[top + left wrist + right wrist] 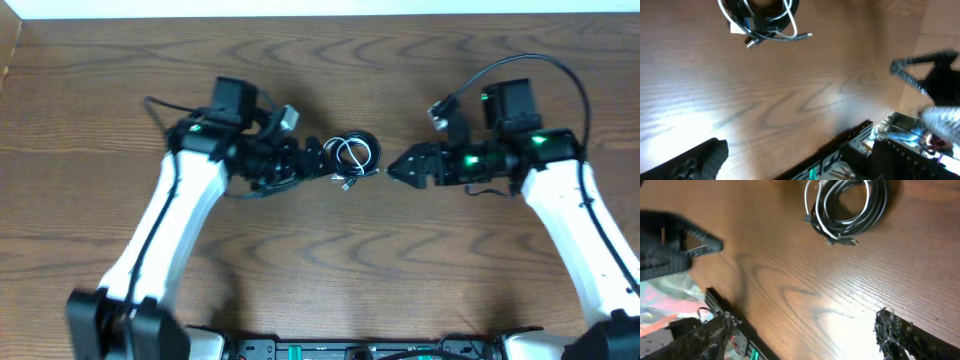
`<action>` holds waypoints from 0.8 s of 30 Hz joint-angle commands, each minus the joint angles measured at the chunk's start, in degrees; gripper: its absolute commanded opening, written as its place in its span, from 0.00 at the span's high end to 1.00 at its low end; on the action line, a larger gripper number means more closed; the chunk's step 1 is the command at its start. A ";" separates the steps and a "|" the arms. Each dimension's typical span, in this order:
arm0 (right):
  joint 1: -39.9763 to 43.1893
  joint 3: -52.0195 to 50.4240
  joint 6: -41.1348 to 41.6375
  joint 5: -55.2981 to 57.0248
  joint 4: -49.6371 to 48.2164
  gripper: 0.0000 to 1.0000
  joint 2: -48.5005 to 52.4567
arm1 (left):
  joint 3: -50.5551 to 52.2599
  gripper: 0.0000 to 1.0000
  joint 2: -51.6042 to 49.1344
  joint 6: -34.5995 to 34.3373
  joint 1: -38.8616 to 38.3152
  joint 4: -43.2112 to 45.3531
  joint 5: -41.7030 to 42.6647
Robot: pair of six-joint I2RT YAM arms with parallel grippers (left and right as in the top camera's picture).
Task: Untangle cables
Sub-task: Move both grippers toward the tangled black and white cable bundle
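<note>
The cables (355, 155) lie in one small coil on the bare wooden table (320, 280), midway between your two arms. The left gripper (322, 158) sits just beside the coil's left edge and the right gripper (392, 168) just beside its right. Both wrist views show each pair of fingers spread wide with only tabletop between them, so neither holds anything.

Expect the bundle to be light, limp and a little springy. The loops will likely slide over the smooth wood rather than stay put, so pin one side before you pull the other. The white cord (807, 200) stands out against the black ones and looks like the easiest strand to single out. Take it near its free plug end (808, 35), which juts out from the coil, and not at the packed middle. Which strand crosses over which is hard to tell from these angles, so draw slowly and avoid yanking the small plugs (846, 241).
</note>
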State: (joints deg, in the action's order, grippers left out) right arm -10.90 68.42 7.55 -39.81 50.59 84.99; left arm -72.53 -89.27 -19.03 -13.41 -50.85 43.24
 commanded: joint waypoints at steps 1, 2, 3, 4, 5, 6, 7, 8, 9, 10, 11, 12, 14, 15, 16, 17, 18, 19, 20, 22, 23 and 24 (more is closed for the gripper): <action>-2.38 0.98 2.34 3.69 -0.50 0.10 0.68 | -0.83 0.02 -5.88 -7.45 -1.95 4.28 0.70; -2.71 0.98 2.32 3.69 -0.46 0.09 0.70 | -0.83 0.02 -7.21 -8.76 -2.32 5.79 0.70; -3.02 0.98 2.29 3.72 -0.42 0.09 0.70 | -0.83 0.02 -8.76 -10.32 -2.80 7.63 0.70; -3.17 0.98 2.32 3.69 -0.39 0.09 0.70 | -0.83 0.02 -9.92 -11.43 -3.17 8.94 0.70; -3.30 0.98 2.32 3.69 -0.44 0.09 0.70 | -0.83 0.02 -11.23 -13.31 -3.58 10.45 0.72; -3.37 0.98 2.29 3.72 -0.44 0.08 0.70 | -0.83 0.02 -12.28 -15.43 -3.98 11.63 0.70; -3.37 0.98 2.29 3.74 -0.44 0.08 0.70 | -0.83 0.02 -13.38 -17.62 -4.46 12.87 0.70; -3.34 0.98 2.29 3.74 -0.42 0.07 0.70 | -0.83 0.02 -14.05 -19.04 -4.81 13.99 0.70; -3.34 0.98 2.29 3.74 -0.42 0.07 0.70 | -0.83 0.02 -14.73 -20.22 -5.16 15.34 0.70; -3.34 0.98 2.29 3.74 -0.42 0.07 0.70 | -0.83 0.02 -15.32 -21.09 -5.60 16.96 0.70; -3.37 0.98 2.29 3.74 -0.42 0.07 0.70 | -0.83 0.02 -15.67 -21.84 -6.01 18.43 0.68; -3.37 0.98 2.29 3.74 -0.42 0.07 0.70 | -0.83 0.02 -16.00 -22.27 -6.38 19.96 0.68; -3.37 0.98 2.29 3.76 -0.42 0.06 0.70 | -0.83 0.02 -16.48 -22.27 -7.37 23.45 -0.31; -3.37 0.98 2.32 3.91 -0.42 0.06 0.70 | -0.83 0.00 -16.65 -22.27 -7.91 24.57 -2.05; -3.37 0.98 2.29 3.96 -0.42 0.05 0.70 | -0.83 0.05 -16.72 -22.58 -8.50 25.18 -4.70; -3.37 0.98 2.29 3.96 -0.42 0.05 0.70 | -0.83 0.07 -16.81 -24.11 -9.11 25.11 -8.28; -3.37 0.98 2.29 3.96 -0.42 0.05 0.70 | -0.83 0.07 -16.83 -26.51 -9.79 24.79 -11.50; -3.37 0.98 2.29 3.96 -0.39 0.05 0.70 | -0.79 0.07 -16.83 -28.59 -10.36 24.61 -13.73; -3.37 0.98 2.29 4.02 -0.33 0.05 0.70 | -0.76 0.07 -16.85 -30.40 -11.04 24.61 -15.85; -3.37 0.98 2.29 5.07 -0.13 0.04 0.70 | -0.76 0.07 -16.85 -31.50 -12.24 24.70 -19.41; -3.37 0.98 2.29 5.68 0.09 0.04 0.70 | -0.76 0.07 -16.85 -31.54 -12.76 24.83 -21.20; -3.37 0.98 2.29 6.27 0.35 0.04 0.70 | -0.76 0.07 -16.87 -31.54 -13.09 24.96 -22.16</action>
State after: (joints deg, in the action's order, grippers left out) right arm -13.85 68.42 9.23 -35.33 50.46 85.56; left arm -72.53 -105.60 -47.05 -25.39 -25.93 29.63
